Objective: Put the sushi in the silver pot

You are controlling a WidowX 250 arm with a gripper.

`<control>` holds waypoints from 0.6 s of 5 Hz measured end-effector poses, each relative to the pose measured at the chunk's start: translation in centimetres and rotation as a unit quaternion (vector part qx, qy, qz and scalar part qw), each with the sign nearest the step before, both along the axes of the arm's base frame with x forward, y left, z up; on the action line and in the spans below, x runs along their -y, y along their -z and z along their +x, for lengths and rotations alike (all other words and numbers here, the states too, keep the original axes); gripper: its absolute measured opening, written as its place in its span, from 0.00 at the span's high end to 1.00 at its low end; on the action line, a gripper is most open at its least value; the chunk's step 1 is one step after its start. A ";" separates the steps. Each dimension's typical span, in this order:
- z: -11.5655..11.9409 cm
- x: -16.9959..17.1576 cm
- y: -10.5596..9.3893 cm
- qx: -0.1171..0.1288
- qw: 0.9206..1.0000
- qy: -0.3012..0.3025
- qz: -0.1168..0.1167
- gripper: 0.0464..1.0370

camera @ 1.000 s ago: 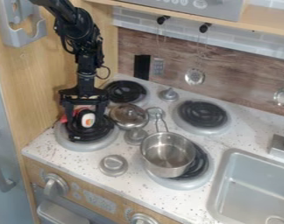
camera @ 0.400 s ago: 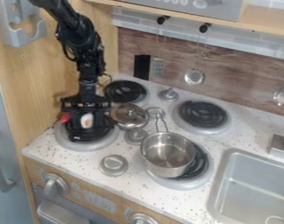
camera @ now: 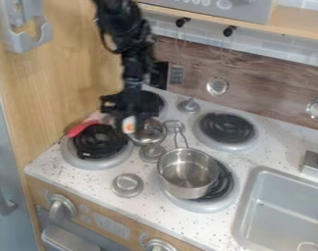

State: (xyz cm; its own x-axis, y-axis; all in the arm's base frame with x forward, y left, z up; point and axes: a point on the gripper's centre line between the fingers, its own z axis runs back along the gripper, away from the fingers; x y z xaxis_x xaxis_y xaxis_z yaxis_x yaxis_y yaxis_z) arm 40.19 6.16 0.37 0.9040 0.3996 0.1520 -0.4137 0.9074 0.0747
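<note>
Transfer step apparently in hand: end effector [camera: 129, 121] grips sushi [camera: 129, 125]; next move calls for carrying it toward the surface's [camera: 151, 208] front edge, then releasing inside silver pot [camera: 186, 176].

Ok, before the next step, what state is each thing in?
Hand: shut on the sushi, raised over the stove's left side.
Sushi: held, outside the pot.
Pot: upright, uncovered, empty, handle toward the back wall.
Burner under the pot: partly covered; on or off, can't tell.
Red item: lying by the near left burner.
Skimmer: hanging.
</note>
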 end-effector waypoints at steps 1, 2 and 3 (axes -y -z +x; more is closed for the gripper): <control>0.5 4.8 -1.0 0.009 0.997 0.072 -0.007 0.59; -0.1 9.4 -0.6 -0.002 0.990 0.141 -0.018 0.59; -1.4 10.3 0.4 -0.023 0.987 0.159 -0.022 0.59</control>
